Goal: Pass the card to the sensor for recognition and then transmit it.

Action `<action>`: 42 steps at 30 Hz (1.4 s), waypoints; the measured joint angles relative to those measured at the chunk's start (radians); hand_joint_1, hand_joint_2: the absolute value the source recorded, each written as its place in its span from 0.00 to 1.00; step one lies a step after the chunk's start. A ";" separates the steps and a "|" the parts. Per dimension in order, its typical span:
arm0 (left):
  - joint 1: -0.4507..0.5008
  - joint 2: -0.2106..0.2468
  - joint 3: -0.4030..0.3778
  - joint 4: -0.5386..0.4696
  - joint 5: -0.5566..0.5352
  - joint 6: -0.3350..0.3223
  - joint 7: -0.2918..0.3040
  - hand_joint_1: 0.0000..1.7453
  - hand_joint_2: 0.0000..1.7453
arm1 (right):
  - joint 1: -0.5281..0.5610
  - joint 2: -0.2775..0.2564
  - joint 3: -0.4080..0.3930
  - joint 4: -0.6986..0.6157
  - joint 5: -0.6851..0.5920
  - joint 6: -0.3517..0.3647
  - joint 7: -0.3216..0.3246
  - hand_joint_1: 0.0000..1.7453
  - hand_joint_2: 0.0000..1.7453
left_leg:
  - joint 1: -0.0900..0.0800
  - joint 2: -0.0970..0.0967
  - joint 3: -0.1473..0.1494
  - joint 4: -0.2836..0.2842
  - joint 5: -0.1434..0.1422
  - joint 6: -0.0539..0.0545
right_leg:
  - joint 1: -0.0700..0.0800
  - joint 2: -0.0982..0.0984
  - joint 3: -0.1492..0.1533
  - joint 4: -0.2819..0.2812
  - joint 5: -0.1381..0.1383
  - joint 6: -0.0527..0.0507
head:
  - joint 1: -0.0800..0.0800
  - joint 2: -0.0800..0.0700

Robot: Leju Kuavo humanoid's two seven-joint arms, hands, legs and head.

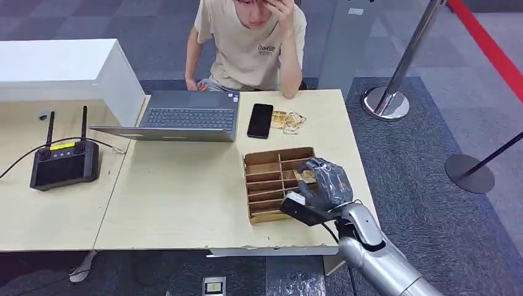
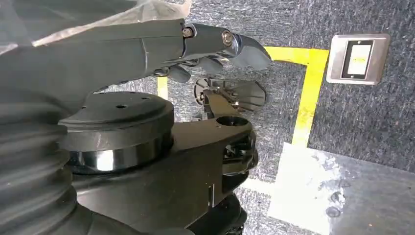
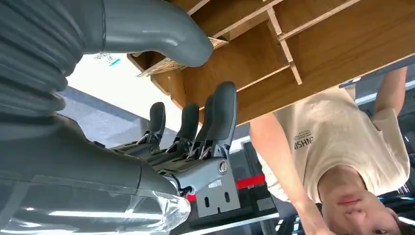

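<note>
Right hand (image 1: 325, 183) over the wooden divider tray (image 1: 265, 179) on the bench (image 1: 179, 191), fingers (image 3: 220, 112) extended and spread, thumb near a card (image 3: 171, 62) in a compartment; no grasp evident. Left hand (image 2: 215, 54) hangs over the floor, holding nothing. Pick-up, sensor pass and handover all appear outstanding.

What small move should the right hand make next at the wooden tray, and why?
Probably close the fingers on a card: the right hand hovers over the wooden tray at its right side, its fingers apart and holding nothing.
</note>
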 joint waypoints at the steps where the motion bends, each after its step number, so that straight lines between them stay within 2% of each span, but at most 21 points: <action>1: 0.000 0.000 0.000 0.000 -0.001 0.000 0.000 0.00 1.00 | 0.000 0.000 0.000 0.000 -0.003 0.000 -0.002 0.53 1.00 | 0.000 0.000 0.000 0.000 0.000 0.000 | 0.000 0.000 0.000 0.000 0.000 0.000 | 0.000 0.000; 14: 0.000 0.000 0.000 0.000 -0.002 0.000 -0.003 0.00 1.00 | -0.001 0.002 0.000 0.011 -0.014 -0.004 -0.015 0.56 1.00 | 0.000 0.000 0.000 0.000 0.000 0.000 | 0.000 0.000 0.000 0.000 0.000 0.000 | 0.000 0.000; 28: 0.000 0.001 0.000 0.000 -0.002 0.002 -0.003 0.00 1.00 | 0.004 0.000 -0.001 0.013 -0.005 -0.005 0.001 0.56 1.00 | 0.000 0.000 0.000 0.000 0.000 0.000 | 0.000 0.000 0.000 0.000 0.000 0.000 | 0.000 0.000; 33: 0.000 0.002 0.000 0.000 -0.002 0.000 -0.003 0.00 1.00 | 0.006 -0.001 -0.002 0.013 -0.008 -0.006 0.001 0.58 1.00 | 0.000 0.000 0.000 0.000 0.000 0.000 | 0.000 0.000 0.000 0.000 0.000 0.000 | 0.000 0.000; 36: 0.000 0.003 0.000 0.000 -0.002 0.000 -0.003 0.00 1.00 | 0.007 -0.001 -0.002 0.014 -0.009 -0.006 0.001 0.63 1.00 | 0.000 0.000 0.000 0.000 0.000 0.000 | 0.000 0.000 0.000 0.000 0.000 0.000 | 0.000 0.000; 38: 0.000 0.003 0.000 0.000 -0.002 0.000 -0.003 0.00 1.00 | 0.008 -0.001 -0.002 0.014 -0.010 -0.006 0.001 0.53 1.00 | 0.000 0.000 0.000 0.000 0.000 0.000 | 0.000 0.000 0.000 0.000 0.000 0.000 | 0.000 0.000; 42: 0.000 0.003 0.000 0.000 -0.002 0.002 -0.003 0.00 1.00 | 0.011 -0.001 -0.005 0.014 -0.011 -0.009 0.001 0.52 1.00 | 0.000 0.000 0.000 0.000 0.000 0.000 | 0.000 0.000 0.000 0.000 0.000 0.000 | 0.000 0.000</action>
